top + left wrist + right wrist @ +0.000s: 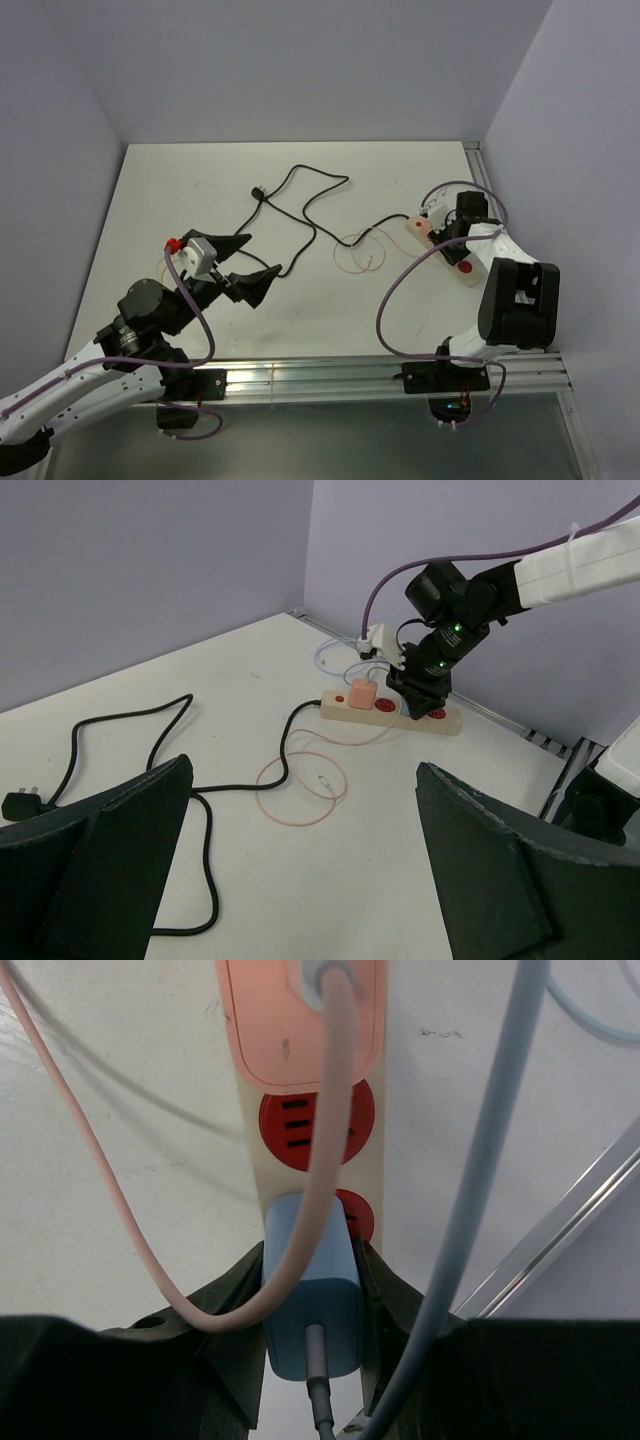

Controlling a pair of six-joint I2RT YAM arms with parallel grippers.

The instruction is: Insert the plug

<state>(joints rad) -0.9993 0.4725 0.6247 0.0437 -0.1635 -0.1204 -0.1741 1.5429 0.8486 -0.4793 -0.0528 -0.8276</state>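
Sitting between the two fingers of the right gripper (312,1250), the blue plug (310,1310) occupies the lower centre of the right wrist view. Its body stands on the beige power strip (254,1182), over a red socket (358,1215) of which only a sliver shows at the plug's upper right. Whether the pins are fully seated cannot be told. Higher in the frame lie a free red socket (290,1125) and then a pink plug (265,1020). The pink cable (340,1060) loops down across the front of the blue plug.

The strip lies at the right of the desk (200,170), near its right edge. An aluminium rail (570,1220) runs just beside it in the lower right of the wrist view, so room on that side is narrow. A grey-blue cable (480,1160) crosses diagonally over that gap. Open desk surface extends to the left of the strip, crossed by the pink loop and a black cable (240,786).

The right gripper is narrowed onto the blue plug, one finger pressed against each side face. The left gripper (262,254) is spread wide and holds nothing. It hangs over the lower left of the top view, well apart from the strip.
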